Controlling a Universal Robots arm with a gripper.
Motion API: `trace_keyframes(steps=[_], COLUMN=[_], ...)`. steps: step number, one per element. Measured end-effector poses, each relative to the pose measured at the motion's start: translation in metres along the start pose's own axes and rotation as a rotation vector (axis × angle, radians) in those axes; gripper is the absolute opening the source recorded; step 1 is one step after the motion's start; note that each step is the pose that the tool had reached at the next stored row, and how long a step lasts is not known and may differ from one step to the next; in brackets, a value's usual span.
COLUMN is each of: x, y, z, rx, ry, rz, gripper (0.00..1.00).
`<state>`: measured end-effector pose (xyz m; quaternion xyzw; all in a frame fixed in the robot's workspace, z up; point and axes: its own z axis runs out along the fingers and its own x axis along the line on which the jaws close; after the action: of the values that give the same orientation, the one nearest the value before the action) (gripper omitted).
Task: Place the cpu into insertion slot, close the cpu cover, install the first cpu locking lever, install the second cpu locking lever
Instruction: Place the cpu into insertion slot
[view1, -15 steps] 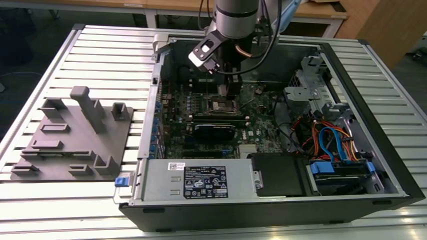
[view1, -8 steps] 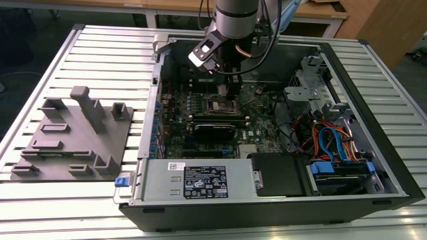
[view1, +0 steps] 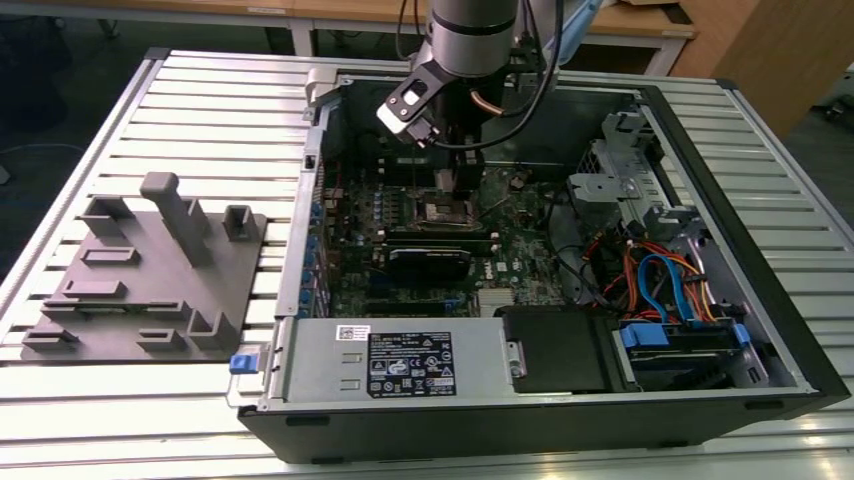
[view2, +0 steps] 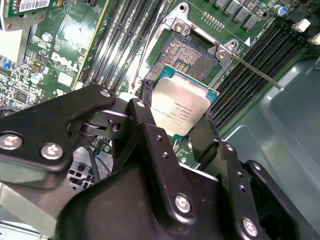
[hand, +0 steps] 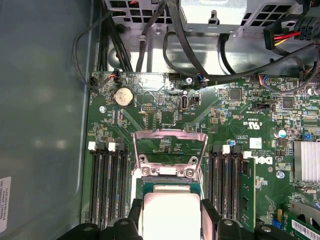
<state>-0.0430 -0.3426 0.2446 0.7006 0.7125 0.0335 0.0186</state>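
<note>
The gripper (view2: 177, 114) is part open around the cpu (view2: 182, 102), with one black finger (view2: 145, 112) against each of two opposite edges. The chip's silver top faces the camera over the near edge of the open insertion slot (view2: 187, 55), whose contact field lies bare. In the first wrist view the cpu (hand: 169, 212) sits between the fingers (hand: 209, 216). Beyond it the cpu cover (hand: 170, 135) stands open on its hinge (the board shows through its square cut-out). A locking lever (view2: 257, 74) juts out sideways from the socket corner. Memory slots (hand: 107, 185) run close along both sides of the socket, near the fingers' outer faces, and the grey case wall (hand: 45, 125) lies farther off. In the exterior view the gripper (view1: 461, 170) reaches down inside the open computer case (view1: 534, 425) above the motherboard. The cable bundle (view1: 654, 280) is well apart on the exterior view's right, and a grey fixture plate (view1: 134, 290) lies on the table (view1: 200, 110) outside the case.
</note>
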Motion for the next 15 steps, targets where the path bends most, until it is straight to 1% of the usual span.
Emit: trace_keyframes(steps=[1,4,7,15], x=[0.0000,0.0000,0.0000,0.0001], y=[0.0000,-0.0001,-0.0007,-0.0033], z=[0.0000,0.0014,0.0067,0.0212], rx=[0.0000,0.0001,0.0001,0.0002], ry=[-0.0008,-0.0059,-0.0094,-0.0098], rz=[0.000,0.000,-0.001,-0.001], gripper=[0.54,0.54,0.54,0.54])
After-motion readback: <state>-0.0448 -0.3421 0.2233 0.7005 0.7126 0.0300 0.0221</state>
